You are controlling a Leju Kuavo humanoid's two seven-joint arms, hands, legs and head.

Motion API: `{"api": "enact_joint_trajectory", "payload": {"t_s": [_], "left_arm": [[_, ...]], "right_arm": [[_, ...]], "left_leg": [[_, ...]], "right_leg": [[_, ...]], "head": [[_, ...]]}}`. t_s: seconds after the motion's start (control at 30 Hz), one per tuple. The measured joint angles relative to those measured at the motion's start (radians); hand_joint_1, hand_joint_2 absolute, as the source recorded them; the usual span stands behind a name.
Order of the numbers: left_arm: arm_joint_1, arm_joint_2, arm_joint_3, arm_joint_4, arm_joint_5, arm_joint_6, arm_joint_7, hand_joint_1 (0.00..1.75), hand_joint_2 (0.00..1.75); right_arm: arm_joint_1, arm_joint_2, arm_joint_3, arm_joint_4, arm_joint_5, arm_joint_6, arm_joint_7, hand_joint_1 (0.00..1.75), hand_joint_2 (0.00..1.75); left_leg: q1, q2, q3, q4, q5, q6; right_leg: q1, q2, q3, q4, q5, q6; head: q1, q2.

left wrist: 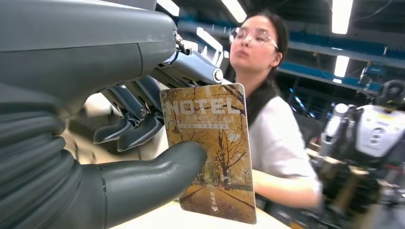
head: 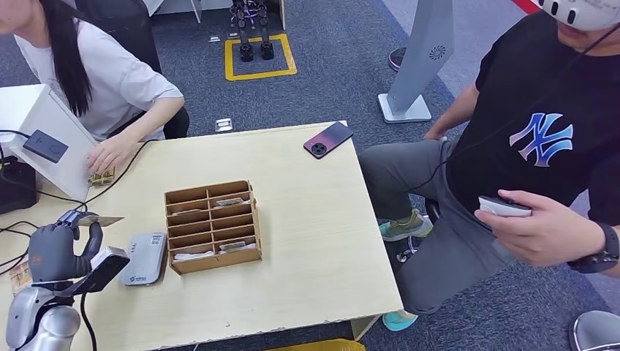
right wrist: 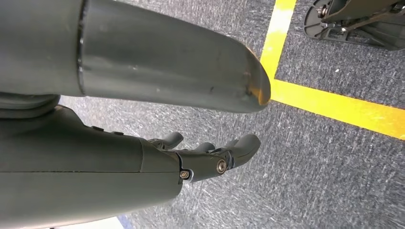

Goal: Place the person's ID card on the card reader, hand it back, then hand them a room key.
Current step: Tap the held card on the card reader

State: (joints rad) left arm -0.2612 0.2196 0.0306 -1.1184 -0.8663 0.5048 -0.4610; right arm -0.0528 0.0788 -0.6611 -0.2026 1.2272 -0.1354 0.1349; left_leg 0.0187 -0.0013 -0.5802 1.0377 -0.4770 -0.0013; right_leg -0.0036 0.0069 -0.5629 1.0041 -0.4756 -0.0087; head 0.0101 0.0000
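Head view: at the tabletop's [head: 307, 241] 8 o'clock edge, the left robot hand [head: 55, 248] pinches a room key card [head: 99, 219] lifted above the surface, pointing toward 3 o'clock. A grey card reader [head: 144, 257] lies just beside it, touching the wooden card organizer [head: 213, 226] at centre. A phone [head: 328, 139] rests near the 1 o'clock corner. One person [head: 110, 80] sits at 10 o'clock, another [head: 526, 153] at 3 o'clock.

Left wrist view: thumb [left wrist: 157, 167] and fingers [left wrist: 191, 69] clamp the card, printed "HOTEL" over autumn trees.

Right wrist view: the right robot hand [right wrist: 157, 143] hangs over grey carpet [right wrist: 305, 167], fingers slightly spread, holding nothing
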Motion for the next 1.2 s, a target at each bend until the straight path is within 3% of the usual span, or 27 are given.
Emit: {"api": "enact_joint_trajectory", "payload": {"t_s": [0.07, 0.2, 0.27, 0.57, 0.97, 1.2], "left_arm": [[0.007, -0.01, 0.011, -0.024, 0.092, -0.088, -0.013, 1.75, 1.75], [0.016, -0.016, 0.019, -0.047, 0.274, -0.375, 0.01, 1.75, 1.75], [0.024, -0.013, 0.021, -0.049, 0.302, -0.436, 0.015, 1.75, 1.75], [0.04, -0.008, 0.022, -0.048, 0.335, -0.514, 0.066, 1.75, 1.75], [0.04, -0.008, 0.022, -0.048, 0.336, -0.515, 0.071, 1.75, 1.75], [0.027, -0.035, 0.022, -0.005, 0.281, -0.461, 0.142, 1.75, 1.75]], "right_arm": [[0.0, 0.001, -0.007, 0.0, 0.003, -0.002, -0.001, 0.0, 0.0], [0.0, 0.002, -0.021, 0.0, 0.004, -0.008, -0.006, 0.0, 0.0], [0.0, 0.002, -0.027, 0.0, 0.005, -0.008, -0.01, 0.0, 0.0], [0.0, 0.002, -0.047, 0.0, 0.018, -0.014, -0.019, 0.0, 0.0], [0.0, 0.002, -0.05, 0.0, 0.018, -0.014, -0.018, 0.0, 0.0], [-0.001, 0.003, -0.059, 0.0, 0.024, -0.011, -0.009, 0.0, 0.0]], "left_leg": [[0.0, 0.0, 0.0, 0.0, 0.0, 0.0], [0.0, 0.0, 0.0, 0.0, 0.0, 0.0], [0.0, 0.0, 0.0, 0.0, 0.0, 0.0], [0.0, 0.0, 0.0, 0.0, 0.0, 0.0], [0.0, 0.0, 0.0, 0.0, 0.0, 0.0], [0.0, 0.0, 0.0, 0.0, 0.0, 0.0]], "right_leg": [[0.0, 0.0, 0.0, 0.0, 0.0, 0.0], [0.0, 0.0, 0.0, 0.0, 0.0, 0.0], [0.0, 0.0, 0.0, 0.0, 0.0, 0.0], [0.0, 0.0, 0.0, 0.0, 0.0, 0.0], [0.0, 0.0, 0.0, 0.0, 0.0, 0.0], [0.0, 0.0, -0.001, 0.0, 0.0, 0.0]], "head": [[0.0, 0.0], [0.0, 0.0], [0.0, 0.0], [0.0, 0.0], [0.0, 0.0], [0.0, 0.0]]}}
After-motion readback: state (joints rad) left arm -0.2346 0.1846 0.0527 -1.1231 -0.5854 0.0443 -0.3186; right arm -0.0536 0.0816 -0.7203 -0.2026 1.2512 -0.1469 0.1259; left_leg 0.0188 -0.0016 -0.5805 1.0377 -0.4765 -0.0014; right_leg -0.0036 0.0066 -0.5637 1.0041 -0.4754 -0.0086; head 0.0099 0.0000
